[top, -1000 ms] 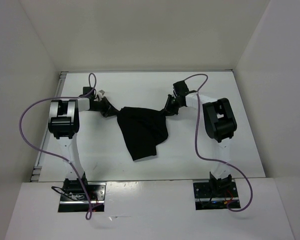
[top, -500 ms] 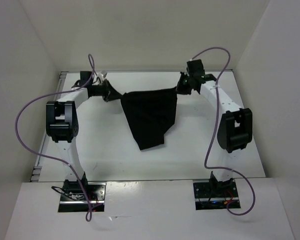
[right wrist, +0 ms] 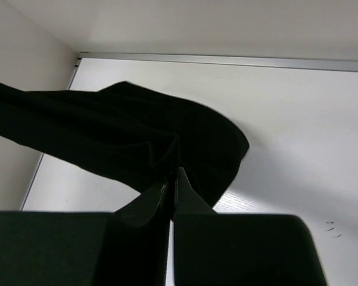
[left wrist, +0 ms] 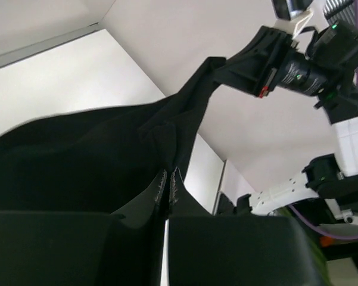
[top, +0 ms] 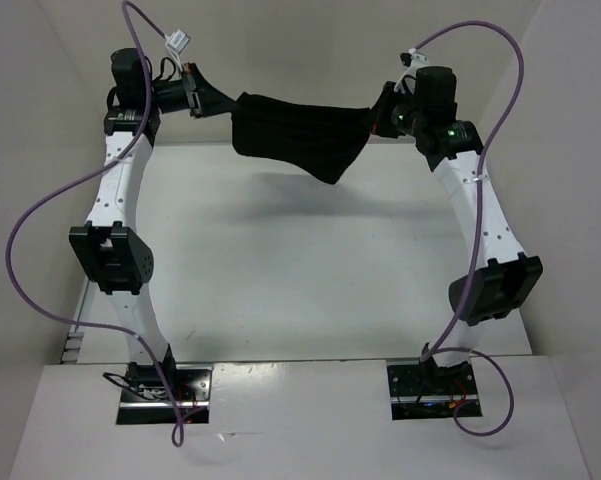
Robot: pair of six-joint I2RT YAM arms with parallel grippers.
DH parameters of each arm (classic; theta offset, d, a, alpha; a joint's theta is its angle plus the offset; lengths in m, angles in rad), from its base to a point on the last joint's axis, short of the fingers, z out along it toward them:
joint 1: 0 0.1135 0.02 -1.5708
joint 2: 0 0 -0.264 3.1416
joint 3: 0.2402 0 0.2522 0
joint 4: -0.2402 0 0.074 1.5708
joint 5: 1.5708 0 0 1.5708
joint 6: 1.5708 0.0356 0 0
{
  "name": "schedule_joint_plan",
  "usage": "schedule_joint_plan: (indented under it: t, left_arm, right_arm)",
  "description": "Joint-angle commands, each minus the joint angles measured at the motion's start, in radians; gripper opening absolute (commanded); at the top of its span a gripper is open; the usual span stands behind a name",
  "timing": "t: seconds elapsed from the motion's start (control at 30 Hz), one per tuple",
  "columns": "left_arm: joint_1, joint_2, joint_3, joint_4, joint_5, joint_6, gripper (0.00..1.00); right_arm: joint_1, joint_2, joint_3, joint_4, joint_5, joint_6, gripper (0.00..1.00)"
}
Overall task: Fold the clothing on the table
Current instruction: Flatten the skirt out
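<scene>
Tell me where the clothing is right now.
In the top view, the clothing hangs stretched in the air over the far end of the table, its ends gripped by the left pincer and the right pincer.

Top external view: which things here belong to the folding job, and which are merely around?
Part of the job:
- clothing, black, strung up between both arms
- table, where it gets folded
- left pincer, shut on one end
- right pincer, shut on the other end

Merely around:
- purple cables looping off the arms
- white walls enclosing the table
</scene>
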Motion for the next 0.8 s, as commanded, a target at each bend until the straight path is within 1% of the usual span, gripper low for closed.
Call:
schedule_joint_plan:
  t: [0.0,0.03,0.07,0.1,0.13,0.17,0.2,0.23,0.27,0.3,0.33,0.43,0.5,0.53,0.57,0.6,0.67,0.7,0.73,0.77]
  left_arm:
    - [0.016,-0.060,-0.097,-0.094,0.069,0.103,0.00]
    - [0.005,-0.132,-0.164,-0.065,0.070,0.103,0.00]
    - [0.005,-0.175,-0.236,0.013,0.080,0.082,0.00]
    - [0.005,-0.218,-0.304,0.041,0.091,0.082,0.00]
    - [0.005,-0.302,-0.408,0.056,0.091,0.082,0.00]
    - [0.005,-0.341,-0.444,0.056,0.103,0.095,0.00]
    - [0.005,-0.376,-0.475,0.041,0.103,0.105,0.00]
    - [0.005,-0.451,-0.502,0.030,0.115,0.105,0.00]
    - [0.005,-0.490,-0.562,0.030,0.116,0.115,0.00]
    - [0.005,-0.526,-0.587,0.020,0.103,0.116,0.00]
    - [0.005,-0.595,-0.607,0.009,0.087,0.105,0.00]
    - [0.014,-0.672,-0.677,-0.022,0.031,0.093,0.00]
    - [0.014,-0.673,-0.717,-0.018,-0.043,0.083,0.00]
    - [0.023,-0.656,-0.761,-0.002,-0.071,0.051,0.00]
    - [0.023,-0.634,-0.781,0.034,-0.093,0.036,0.00]
    - [0.023,-0.566,-0.794,0.045,-0.133,0.025,0.00]
    - [0.023,-0.471,-0.794,0.056,-0.167,0.016,0.00]
    - [0.023,-0.355,-0.782,0.056,-0.185,0.016,0.01]
    - [0.014,-0.291,-0.760,0.046,-0.231,0.016,0.02]
    - [0.014,-0.227,-0.737,0.046,-0.243,0.030,0.02]
  right_arm:
    - [-0.020,-0.097,0.026,-0.038,-0.020,-0.066,0.00]
    - [-0.020,-0.114,-0.003,-0.047,-0.037,-0.078,0.00]
    - [-0.020,-0.160,-0.022,-0.060,-0.055,-0.087,0.00]
    - [-0.020,-0.188,-0.043,-0.060,-0.072,-0.088,0.00]
    - [-0.020,-0.217,-0.087,-0.060,-0.107,-0.101,0.00]
    - [-0.020,-0.287,-0.107,-0.070,-0.118,-0.101,0.00]
    - [-0.020,-0.322,-0.126,-0.070,-0.127,-0.110,0.00]
    - [-0.020,-0.355,-0.156,-0.081,-0.147,-0.111,0.00]
    - [-0.020,-0.417,-0.169,-0.090,-0.147,-0.111,0.00]
    - [-0.020,-0.445,-0.180,-0.106,-0.161,-0.111,0.00]
    - [-0.020,-0.468,-0.206,-0.106,-0.161,-0.111,0.00]
    - [-0.020,-0.511,-0.250,-0.142,-0.150,-0.077,0.00]
    - [-0.050,-0.492,-0.282,-0.143,-0.150,-0.062,0.00]
    - [-0.072,-0.472,-0.330,-0.143,-0.162,-0.042,0.00]
    - [-0.095,-0.447,-0.353,-0.126,-0.208,-0.041,0.00]
    - [-0.131,-0.382,-0.399,-0.094,-0.231,-0.031,0.00]
    - [-0.143,-0.302,-0.442,-0.045,-0.258,-0.022,0.01]
    - [-0.152,-0.256,-0.466,-0.015,-0.258,-0.022,0.02]
    - [-0.152,-0.154,-0.467,0.036,-0.271,-0.012,0.02]
    - [-0.162,-0.098,-0.467,0.063,-0.271,-0.012,0.06]
